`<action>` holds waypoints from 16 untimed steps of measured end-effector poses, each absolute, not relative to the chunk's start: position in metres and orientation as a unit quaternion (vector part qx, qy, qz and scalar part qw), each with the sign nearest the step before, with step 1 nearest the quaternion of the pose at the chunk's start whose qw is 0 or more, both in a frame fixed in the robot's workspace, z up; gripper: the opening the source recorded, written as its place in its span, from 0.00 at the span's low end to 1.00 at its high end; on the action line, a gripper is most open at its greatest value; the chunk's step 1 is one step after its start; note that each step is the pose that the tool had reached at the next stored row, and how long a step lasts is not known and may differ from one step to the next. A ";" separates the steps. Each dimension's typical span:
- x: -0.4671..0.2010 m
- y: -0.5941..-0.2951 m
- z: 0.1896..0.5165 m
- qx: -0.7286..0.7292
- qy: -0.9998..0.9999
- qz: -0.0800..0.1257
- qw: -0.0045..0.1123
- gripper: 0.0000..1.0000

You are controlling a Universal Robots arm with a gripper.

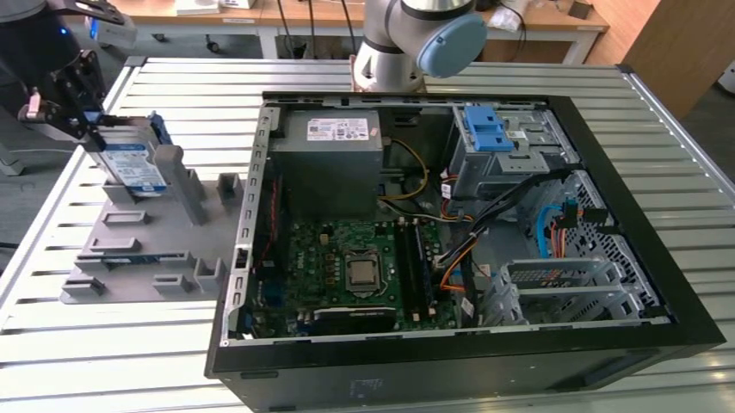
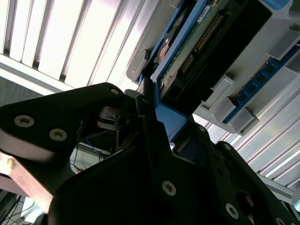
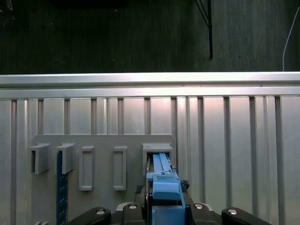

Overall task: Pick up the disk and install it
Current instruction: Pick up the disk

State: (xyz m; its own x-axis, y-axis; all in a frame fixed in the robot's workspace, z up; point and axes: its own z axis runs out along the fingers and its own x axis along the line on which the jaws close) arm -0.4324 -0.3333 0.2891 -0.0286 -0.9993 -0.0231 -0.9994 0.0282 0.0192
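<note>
Disk (image 1: 129,165) is stood upright in rack (image 1: 138,232) slot, beside open case (image 1: 402,379); gripper (image 1: 98,129) is clamped on its blue carrier edge. Risk judged: thin edge hold, so disk could be tilted, jammed against slot wall, or dropped if slip is allowed.

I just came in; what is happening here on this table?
The arm's gripper is closed on the blue-framed disk, which stands upright in a slot of the grey rack, at the exterior view's left. The open computer case lies beside the rack, and the disk is not yet installed in it.
</note>
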 end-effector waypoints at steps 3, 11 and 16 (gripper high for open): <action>-0.432 -0.333 0.291 -0.697 0.717 0.015 0.002 0.36; -0.432 -0.333 0.298 -0.697 0.717 0.015 0.002 0.36; -0.432 -0.333 0.301 -0.697 0.717 0.015 0.002 0.36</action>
State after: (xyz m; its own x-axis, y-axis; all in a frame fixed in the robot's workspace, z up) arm -0.4324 -0.3333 0.3015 -0.0286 -0.9993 -0.0232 -0.9994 0.0281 0.0191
